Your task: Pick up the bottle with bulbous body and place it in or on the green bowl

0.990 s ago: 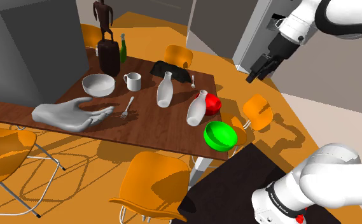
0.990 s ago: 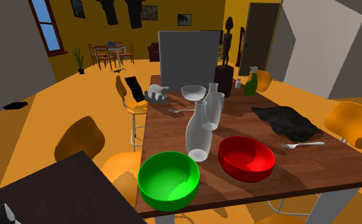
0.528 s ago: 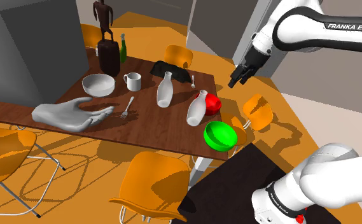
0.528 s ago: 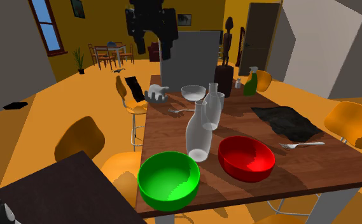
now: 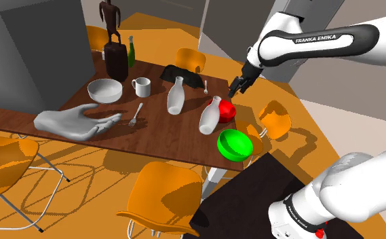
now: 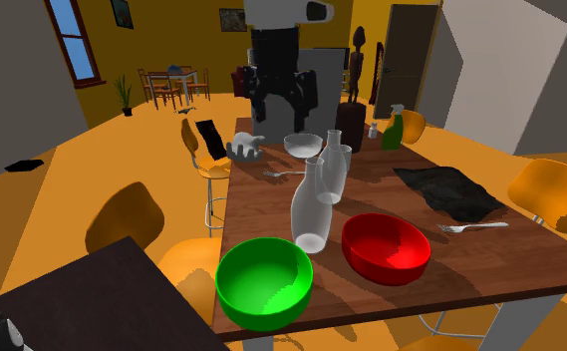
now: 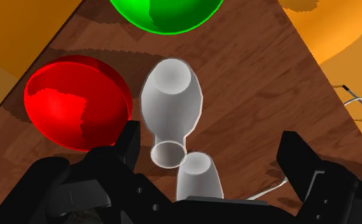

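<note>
Two white bottles stand on the dark wooden table. The one with the swollen body is beside the red bowl; the other bottle stands farther in. The green bowl sits at the table's near corner. My gripper hangs open in the air above the bottles, touching nothing.
On the table are a white hand sculpture, a white bowl, a mug, forks, a dark cloth, a green bottle and a dark statue. Orange chairs ring it.
The arm has swung down and towards the shoulder view's left, bringing the hand from high at the right to above the table near the red bowl. The fingers stayed apart.
</note>
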{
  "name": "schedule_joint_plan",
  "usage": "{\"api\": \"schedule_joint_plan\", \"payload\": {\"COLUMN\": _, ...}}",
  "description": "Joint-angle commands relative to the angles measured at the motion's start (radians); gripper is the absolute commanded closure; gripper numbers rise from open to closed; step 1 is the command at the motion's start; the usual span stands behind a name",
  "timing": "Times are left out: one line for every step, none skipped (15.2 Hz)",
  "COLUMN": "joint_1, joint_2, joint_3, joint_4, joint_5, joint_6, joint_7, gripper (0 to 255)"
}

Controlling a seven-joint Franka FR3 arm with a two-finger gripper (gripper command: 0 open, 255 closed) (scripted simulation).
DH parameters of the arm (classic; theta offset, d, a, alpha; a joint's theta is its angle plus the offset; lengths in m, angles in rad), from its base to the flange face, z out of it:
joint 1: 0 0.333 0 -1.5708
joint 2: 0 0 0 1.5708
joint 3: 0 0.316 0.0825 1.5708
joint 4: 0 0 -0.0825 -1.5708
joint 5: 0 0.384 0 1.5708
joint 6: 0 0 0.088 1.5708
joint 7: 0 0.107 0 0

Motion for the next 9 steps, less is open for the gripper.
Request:
{"api": "schedule_joint_plan", "payload": {"joint_1": 0.003, "joint_2": 0.079, "joint_3": -0.006, "joint_4": 0.027, "joint_5": 0.005, "joint_6": 0.05, "joint_7": -0.018, "gripper": 0}}
{"api": "schedule_joint_plan", "payload": {"joint_1": 0.004, "joint_2": 0.117, "joint_3": -0.008, "joint_4": 0.043, "joint_5": 0.009, "joint_6": 0.071, "joint_7": -0.027, "gripper": 0}}
{"api": "schedule_joint_plan", "payload": {"joint_1": 0.005, "joint_2": 0.156, "joint_3": -0.011, "joint_4": 0.061, "joint_5": 0.013, "joint_6": 0.091, "joint_7": -0.037, "gripper": 0}}
{"api": "schedule_joint_plan", "payload": {"joint_1": 0.005, "joint_2": 0.195, "joint_3": -0.013, "joint_4": 0.079, "joint_5": 0.017, "joint_6": 0.11, "joint_7": -0.046, "gripper": 0}}
{"api": "schedule_joint_plan", "payload": {"joint_1": 0.006, "joint_2": 0.235, "joint_3": -0.015, "joint_4": 0.099, "joint_5": 0.022, "joint_6": 0.128, "joint_7": -0.056, "gripper": 0}}
{"api": "schedule_joint_plan", "payload": {"joint_1": 0.005, "joint_2": 0.274, "joint_3": -0.016, "joint_4": 0.121, "joint_5": 0.026, "joint_6": 0.145, "joint_7": -0.065, "gripper": 0}}
{"api": "schedule_joint_plan", "payload": {"joint_1": 0.005, "joint_2": 0.313, "joint_3": -0.017, "joint_4": 0.143, "joint_5": 0.031, "joint_6": 0.16, "joint_7": -0.075, "gripper": 0}}
{"api": "schedule_joint_plan", "payload": {"joint_1": 0.003, "joint_2": 0.353, "joint_3": -0.017, "joint_4": 0.167, "joint_5": 0.037, "joint_6": 0.174, "joint_7": -0.084, "gripper": 0}}
{"api": "schedule_joint_plan", "payload": {"joint_1": 0.003, "joint_2": 0.369, "joint_3": -0.017, "joint_4": 0.177, "joint_5": 0.039, "joint_6": 0.18, "joint_7": -0.087, "gripper": 0}}
